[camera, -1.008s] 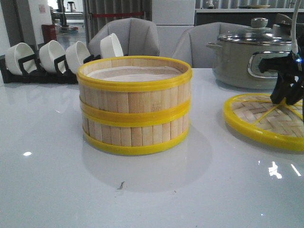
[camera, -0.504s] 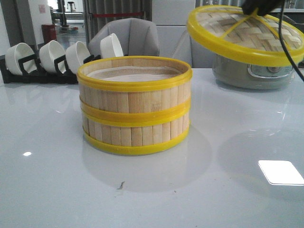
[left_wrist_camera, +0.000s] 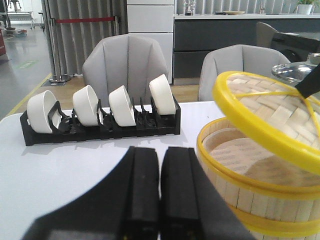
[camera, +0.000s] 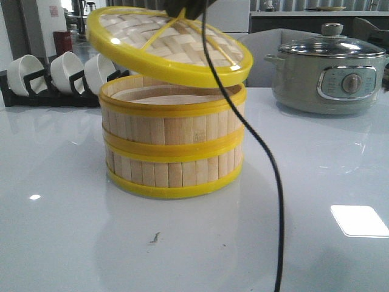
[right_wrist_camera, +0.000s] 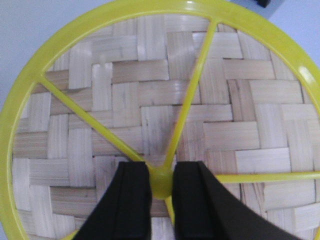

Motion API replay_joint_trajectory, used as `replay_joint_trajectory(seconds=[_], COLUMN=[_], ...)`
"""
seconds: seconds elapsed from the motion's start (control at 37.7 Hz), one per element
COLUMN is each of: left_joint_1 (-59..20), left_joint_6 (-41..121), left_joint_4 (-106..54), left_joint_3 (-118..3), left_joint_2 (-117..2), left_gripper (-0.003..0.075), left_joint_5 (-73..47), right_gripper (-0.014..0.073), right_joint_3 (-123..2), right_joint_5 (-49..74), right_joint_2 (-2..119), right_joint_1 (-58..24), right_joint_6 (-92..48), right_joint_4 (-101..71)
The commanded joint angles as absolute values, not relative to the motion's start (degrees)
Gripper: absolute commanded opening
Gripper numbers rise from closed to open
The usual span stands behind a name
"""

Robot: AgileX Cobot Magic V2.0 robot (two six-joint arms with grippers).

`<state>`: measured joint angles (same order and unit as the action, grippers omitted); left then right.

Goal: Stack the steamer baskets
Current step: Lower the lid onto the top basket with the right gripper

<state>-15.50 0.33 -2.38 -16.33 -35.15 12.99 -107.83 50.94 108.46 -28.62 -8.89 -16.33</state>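
The baskets (camera: 173, 143) are stacked on the table (camera: 61, 231). The lid (camera: 167, 45) is held tilted above them, its hub pinched by the right gripper (right_wrist_camera: 161, 187). The left gripper (left_wrist_camera: 160, 187) is closed on nothing.

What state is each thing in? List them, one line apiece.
Steamer baskets: stacked one on the other, upright, top open.
Woven lid: held tilted above the stack; whether it touches the rim I cannot tell.
Right gripper: shut on the lid's hub.
Left gripper: shut, holding nothing.
Electric pot: glass lid on.
White bowls: standing on edge in the black rack.
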Motion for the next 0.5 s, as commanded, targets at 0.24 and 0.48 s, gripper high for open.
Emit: replay_joint_trajectory(seconds=[0.24,0.48], left_joint_1=[-15.42,-15.42], left_joint_6=[0.48,0.48], left_joint_4=[-2.45,-2.45], left_joint_3=[-17.99,-17.99], left_joint_2=[-35.47,-35.47], left_gripper=[0.0097,0.0097], left_joint_5=[18.29,18.29], right_gripper=[0.0057,0.0057], right_joint_3=[-112.25,-112.25], right_joint_5=[48.90,47.42], right_joint_2=[109.42,109.48], right_joint_1=[-29.79,-29.73], right_joint_6=[-9.12,-9.08], right_joint_4=[-15.12,-13.65])
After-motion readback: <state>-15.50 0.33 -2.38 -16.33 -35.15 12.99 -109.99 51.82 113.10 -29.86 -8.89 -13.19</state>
